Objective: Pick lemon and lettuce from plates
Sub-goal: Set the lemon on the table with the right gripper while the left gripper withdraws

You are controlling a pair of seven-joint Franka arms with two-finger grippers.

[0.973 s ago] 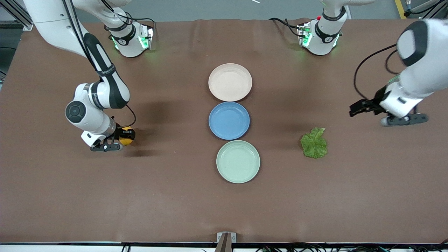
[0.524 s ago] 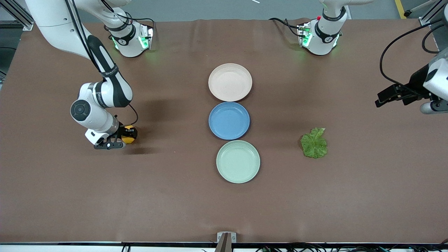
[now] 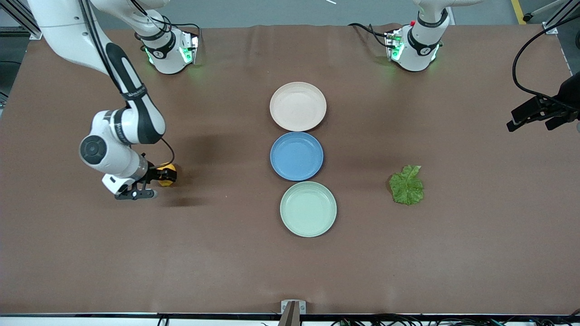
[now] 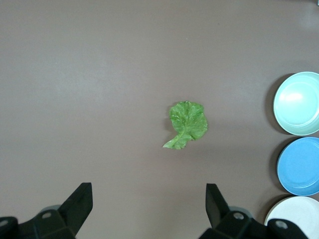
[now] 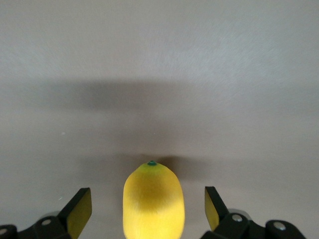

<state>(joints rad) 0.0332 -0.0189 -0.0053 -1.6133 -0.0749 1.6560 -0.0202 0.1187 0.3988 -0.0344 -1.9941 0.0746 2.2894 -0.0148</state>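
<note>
The lemon (image 3: 166,174) lies on the brown table toward the right arm's end, off the plates. My right gripper (image 3: 153,181) is open, low at the table, with the lemon (image 5: 153,201) between its fingers (image 5: 79,211) but not squeezed. The lettuce (image 3: 407,185) lies flat on the table toward the left arm's end, beside the mint green plate (image 3: 308,208). My left gripper (image 3: 538,118) is open and empty, high over the table's edge at that end; its wrist view looks down on the lettuce (image 4: 187,123). The beige-pink plate (image 3: 297,106) is bare.
A blue plate (image 3: 297,155) sits between the beige-pink and mint green plates in a row down the table's middle. All three plates also show in the left wrist view: mint (image 4: 298,103), blue (image 4: 300,166), beige-pink (image 4: 294,216).
My left gripper has moved away from the lettuce toward the left arm's end of the table. My right arm has shifted slightly at the lemon, which stays in place.
</note>
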